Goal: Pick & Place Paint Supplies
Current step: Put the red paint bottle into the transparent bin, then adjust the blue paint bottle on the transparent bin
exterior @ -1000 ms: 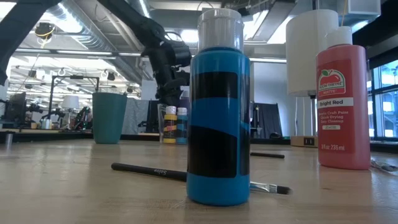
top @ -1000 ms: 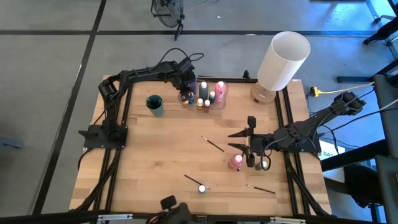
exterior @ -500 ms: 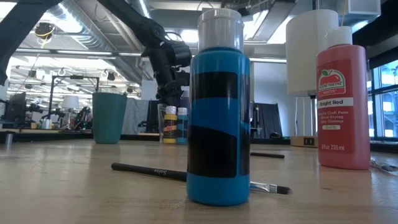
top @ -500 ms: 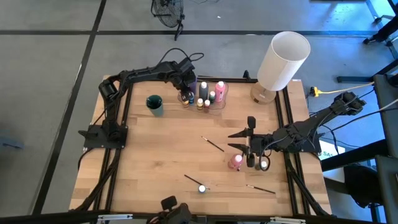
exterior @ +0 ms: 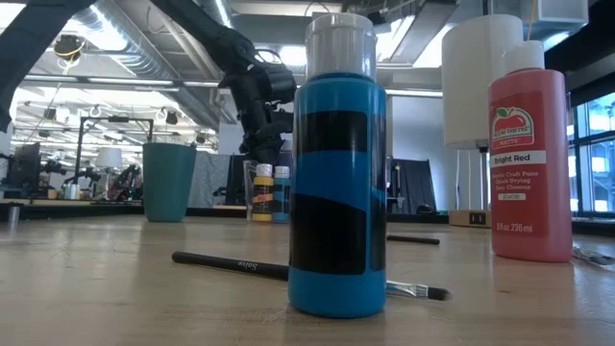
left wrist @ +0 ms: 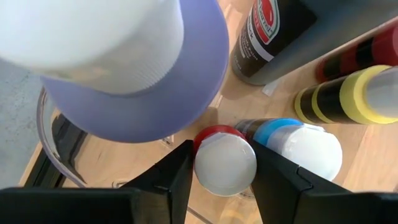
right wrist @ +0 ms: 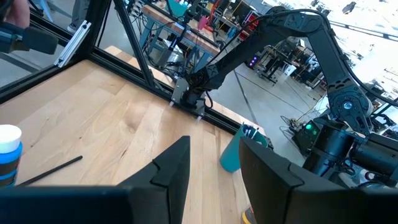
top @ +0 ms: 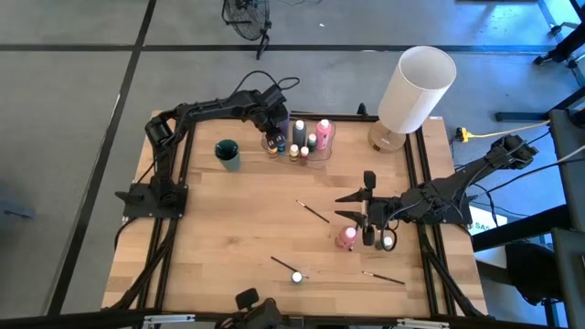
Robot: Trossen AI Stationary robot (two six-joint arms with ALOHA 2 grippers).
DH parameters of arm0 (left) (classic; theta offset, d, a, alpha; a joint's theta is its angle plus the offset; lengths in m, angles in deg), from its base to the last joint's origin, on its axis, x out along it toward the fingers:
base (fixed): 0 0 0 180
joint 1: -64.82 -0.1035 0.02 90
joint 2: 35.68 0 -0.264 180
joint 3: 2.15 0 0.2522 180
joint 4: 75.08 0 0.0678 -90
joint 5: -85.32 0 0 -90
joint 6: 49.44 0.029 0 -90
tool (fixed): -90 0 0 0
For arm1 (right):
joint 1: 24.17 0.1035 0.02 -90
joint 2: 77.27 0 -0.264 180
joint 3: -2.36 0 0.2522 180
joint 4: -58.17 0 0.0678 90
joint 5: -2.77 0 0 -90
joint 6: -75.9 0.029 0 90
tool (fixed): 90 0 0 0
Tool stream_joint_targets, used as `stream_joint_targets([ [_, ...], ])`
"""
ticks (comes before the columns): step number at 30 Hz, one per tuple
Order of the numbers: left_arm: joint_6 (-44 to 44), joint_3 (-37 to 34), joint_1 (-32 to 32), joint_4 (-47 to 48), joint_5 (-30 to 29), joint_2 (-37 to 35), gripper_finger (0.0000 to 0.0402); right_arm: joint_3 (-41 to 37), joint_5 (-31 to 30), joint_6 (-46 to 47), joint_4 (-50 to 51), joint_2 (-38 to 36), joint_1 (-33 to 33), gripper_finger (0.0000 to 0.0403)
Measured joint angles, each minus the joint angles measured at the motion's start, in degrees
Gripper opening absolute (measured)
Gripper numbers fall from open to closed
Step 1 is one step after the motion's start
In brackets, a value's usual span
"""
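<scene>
Several paint bottles stand in the clear container (top: pixel 306 137) at the table's far side. My left gripper (left wrist: pixel 224 174) reaches down into it, shut on a red bottle's white cap (left wrist: pixel 225 163), beside a lilac bottle (left wrist: pixel 137 68) and a blue one (left wrist: pixel 311 152). A blue bottle (exterior: pixel 336 192) and a red bottle (exterior: pixel 528 154) stand on the table, with thin dark brushes (top: pixel 313 211) (top: pixel 283 265) (top: pixel 382 277) lying flat. My right gripper (top: pixel 355 206) hovers open above the table at the right, next to the red bottle (top: pixel 345 238). My left gripper pinches the red bottle's white cap by its two opposite sides (left wrist: pixel 199 165) between the two fingers. The fingers come from above, pointing steeply down. The bottle stands upright among the other bottles in the container; its base is hidden.
A teal cup (top: pixel 227 153) stands left of the container. The large white cylinder (top: pixel 416 91) stands at the far right corner. Bare wood lies in the table's middle and near left.
</scene>
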Motion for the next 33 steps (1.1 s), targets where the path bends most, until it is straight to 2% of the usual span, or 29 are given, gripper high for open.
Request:
stream_joint_targets([
  [8,-1.3,0.0,0.0,0.0,0.4,0.0,0.0148,0.0,0.0,0.0,0.3,0.0,0.0,0.0140],
  [16,-1.2,-0.1,0.0,0.5,4.7,0.2,0.0198,0.0,0.0,0.0,1.1,0.0,0.0,0.0140],
  [22,0.4,-0.1,-0.3,0.4,4.0,0.2,0.0226,0.0,0.0,0.0,1.1,0.0,0.0,0.0140],
  [33,2.3,-0.2,-0.6,0.5,-2.2,0.2,0.0229,0.0,0.0,0.0,1.2,0.0,0.0,0.0140],
])
